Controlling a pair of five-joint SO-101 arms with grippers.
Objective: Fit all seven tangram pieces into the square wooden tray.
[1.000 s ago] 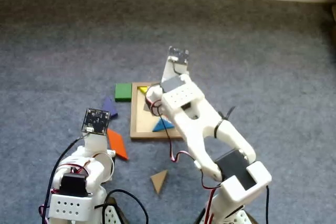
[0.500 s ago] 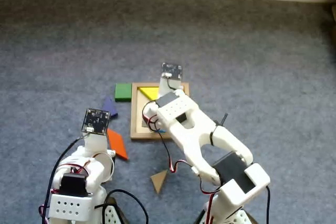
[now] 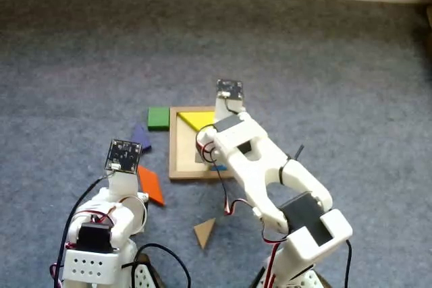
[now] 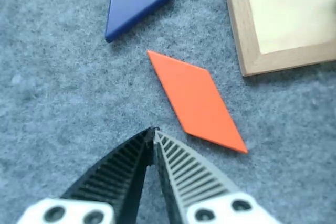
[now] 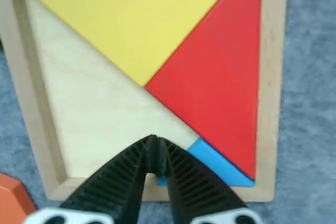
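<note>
Access to the tray [image 5: 32, 114]: bare floor on one half offers room; yellow triangle [image 5: 131, 19], red triangle [image 5: 220, 72] and light-blue piece [image 5: 223, 167] occupy the other. The right arm [image 3: 253, 163] overhangs it; an orange parallelogram [image 4: 197, 100] lies on the carpet near the rim.

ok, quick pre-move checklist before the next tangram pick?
1. Yellow triangle and red triangle flat in tray: ok.
2. Light blue piece fully seated: cannot tell, right gripper covers part.
3. Right gripper clear of that piece: cannot tell.
4. Left gripper shut, empty, over carpet by orange parallelogram: ok.
5. All seven in tray: not ok; orange parallelogram, dark blue triangle, green square and tan triangle lie outside.
</note>
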